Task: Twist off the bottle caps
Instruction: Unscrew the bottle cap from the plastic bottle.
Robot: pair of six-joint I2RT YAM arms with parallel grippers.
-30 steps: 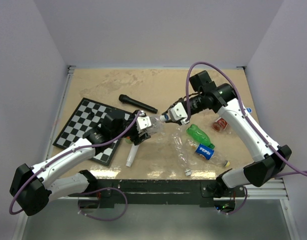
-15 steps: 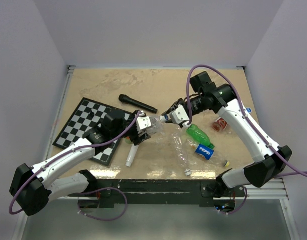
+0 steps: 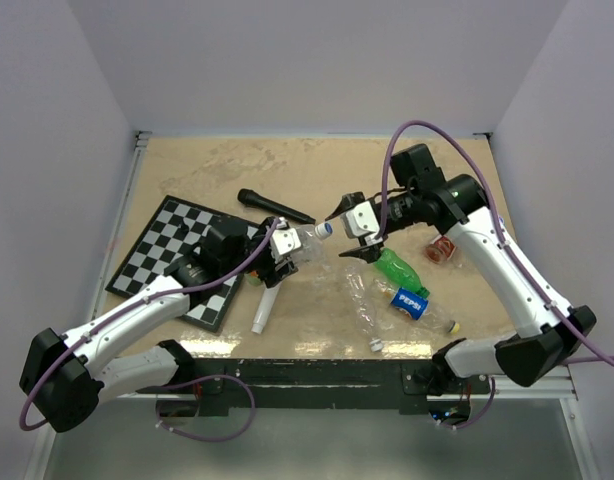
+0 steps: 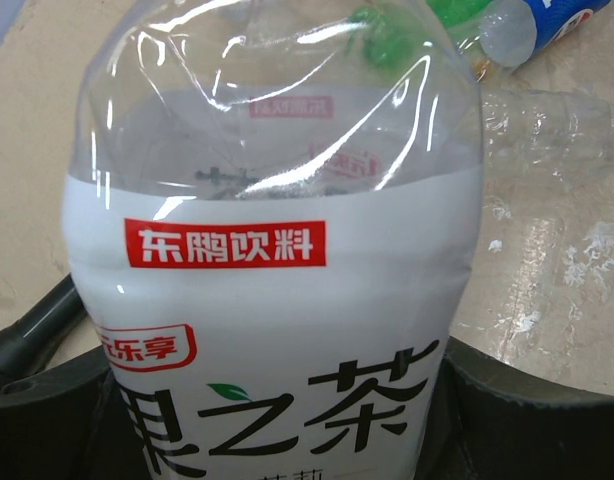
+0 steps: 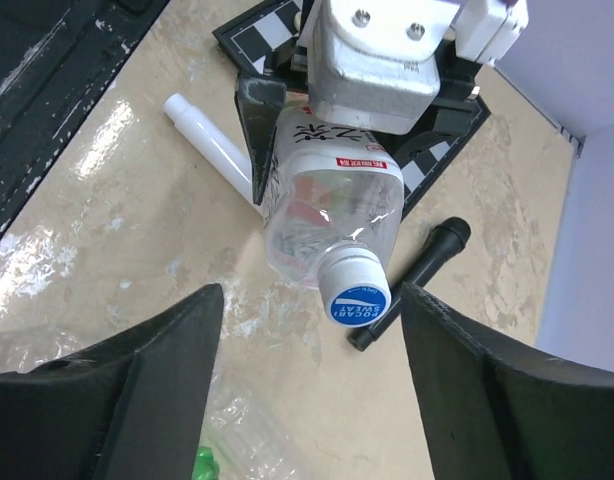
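Observation:
My left gripper (image 3: 283,246) is shut on a clear bottle (image 3: 299,240) with a white label (image 4: 277,300), gripping its body and holding it off the table. The bottle's neck points right. Its cap (image 5: 357,295), white with a blue top, sits on the neck (image 3: 325,228). My right gripper (image 5: 312,350) stands open in front of the cap. Its fingers (image 5: 177,370) are apart on either side and touch nothing. From above, the right gripper (image 3: 347,232) is just right of the cap. The white cap (image 3: 376,345) near the front edge is on a crushed clear bottle.
A black microphone (image 3: 277,208) lies behind the held bottle and a white cylinder (image 3: 262,310) below it. A chessboard (image 3: 167,250) is at the left. A green bottle (image 3: 397,270), a Pepsi bottle (image 3: 412,303) and a crushed clear bottle (image 3: 362,300) lie under the right arm.
My right gripper was shut on the cap; it has opened. The cap stays on the neck. The left gripper keeps its hold on the bottle.

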